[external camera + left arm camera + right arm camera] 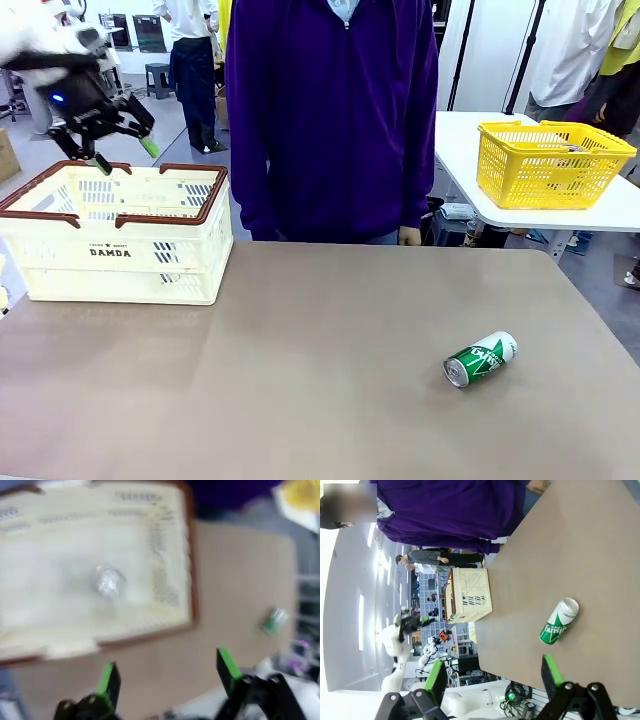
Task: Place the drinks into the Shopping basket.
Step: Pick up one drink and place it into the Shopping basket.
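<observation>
Cream-white slotted plastic with a brown rim and handles: the Shopping basket (120, 250), printed DAMDA on its side, stands on the left part of the grey-brown table (300, 400). My left pincer (126, 155) hangs in the air above the basket's far rim. Its two green-padded fingers are spread wide and grasp nothing. The view down along those fingers is blurred. In it the basket's floor lies below me, and on it is the round silver top of a can (109, 581) standing upright inside the basket. The blur hides the colour of its body. That can is below my left pincer and not touching it.

The green can (480, 360), with white lettering, lies on its side on the right part of the table. Its silver end is turned toward my side. It is well apart from the basket and from my left pincer.

My right pincer (493, 675) is released too, its fingers wide apart with nothing between them. It hangs above the table. The green can lies ahead of it, beyond the tip of one finger, with bare tabletop around the can and no contact.

A person in a purple top (330, 110) stands at the far edge of the table. A yellow mesh basket (550, 165) sits on a white side table (460, 150) to the right, behind.
</observation>
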`<act>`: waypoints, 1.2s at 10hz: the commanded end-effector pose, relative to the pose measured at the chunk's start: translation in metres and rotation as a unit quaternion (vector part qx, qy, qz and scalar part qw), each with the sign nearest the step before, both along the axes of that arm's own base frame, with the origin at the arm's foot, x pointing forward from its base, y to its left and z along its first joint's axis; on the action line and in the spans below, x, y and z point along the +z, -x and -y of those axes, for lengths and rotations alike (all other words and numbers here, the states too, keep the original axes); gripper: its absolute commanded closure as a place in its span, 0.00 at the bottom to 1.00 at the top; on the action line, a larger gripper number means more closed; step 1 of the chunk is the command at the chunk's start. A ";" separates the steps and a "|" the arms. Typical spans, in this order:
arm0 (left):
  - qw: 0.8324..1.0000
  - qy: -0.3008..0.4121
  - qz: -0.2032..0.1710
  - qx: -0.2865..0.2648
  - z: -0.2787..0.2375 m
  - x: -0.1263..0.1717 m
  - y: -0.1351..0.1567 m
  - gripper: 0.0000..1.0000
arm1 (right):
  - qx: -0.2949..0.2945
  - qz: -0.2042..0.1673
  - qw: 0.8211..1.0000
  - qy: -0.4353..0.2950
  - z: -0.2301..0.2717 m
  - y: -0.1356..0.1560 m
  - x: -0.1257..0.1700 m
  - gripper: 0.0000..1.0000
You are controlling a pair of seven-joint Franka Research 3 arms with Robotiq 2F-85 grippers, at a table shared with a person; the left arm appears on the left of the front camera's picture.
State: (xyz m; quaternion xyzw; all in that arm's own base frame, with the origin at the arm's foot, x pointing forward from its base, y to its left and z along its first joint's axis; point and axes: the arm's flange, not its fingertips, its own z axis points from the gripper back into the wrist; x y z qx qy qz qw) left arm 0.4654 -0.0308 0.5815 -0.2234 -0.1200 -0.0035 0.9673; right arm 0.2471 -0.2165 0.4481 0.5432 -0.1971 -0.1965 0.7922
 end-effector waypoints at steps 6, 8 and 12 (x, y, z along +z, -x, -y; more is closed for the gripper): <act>0.934 0.322 -0.062 -0.143 -0.123 -0.111 0.159 0.00 | -0.001 0.005 1.000 -0.006 0.001 0.000 0.004 0.00; 0.960 0.257 -0.049 -0.094 -0.096 -0.070 0.176 0.00 | -0.001 0.005 1.000 -0.006 0.001 0.000 0.004 0.00; 0.960 0.257 -0.049 -0.094 -0.096 -0.070 0.176 0.00 | -0.001 0.005 1.000 -0.006 0.001 0.000 0.004 0.00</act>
